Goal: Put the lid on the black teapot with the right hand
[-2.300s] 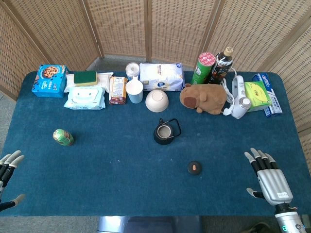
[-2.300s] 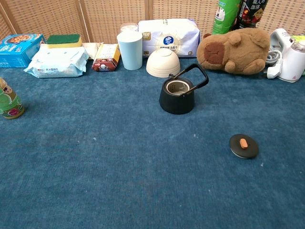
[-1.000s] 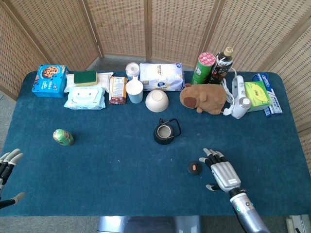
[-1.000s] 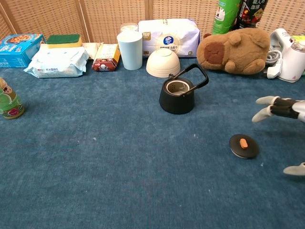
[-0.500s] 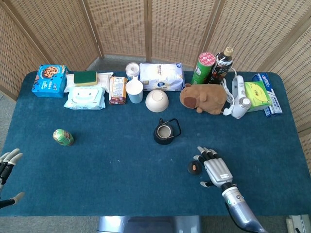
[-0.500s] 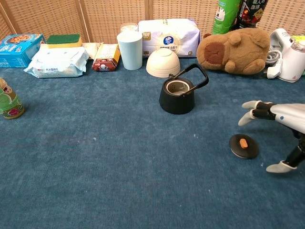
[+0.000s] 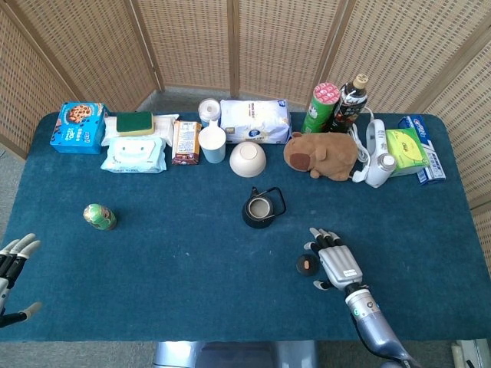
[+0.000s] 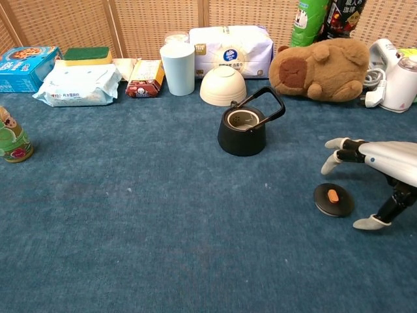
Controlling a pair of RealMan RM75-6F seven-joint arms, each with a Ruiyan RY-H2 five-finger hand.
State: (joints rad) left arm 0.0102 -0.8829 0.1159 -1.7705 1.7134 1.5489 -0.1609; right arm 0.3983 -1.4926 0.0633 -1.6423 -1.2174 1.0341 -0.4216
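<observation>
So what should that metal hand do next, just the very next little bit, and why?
Probably slide the right hand a touch leftward and lower, so its fingers close around the lid. The hand is open beside the lid, not touching it, and the lid lies flat on the cloth, apart from the open black teapot.

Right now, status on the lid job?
Right hand open beside lid, not gripping. Left hand open, idle. Black teapot uncovered. Path clear.
</observation>
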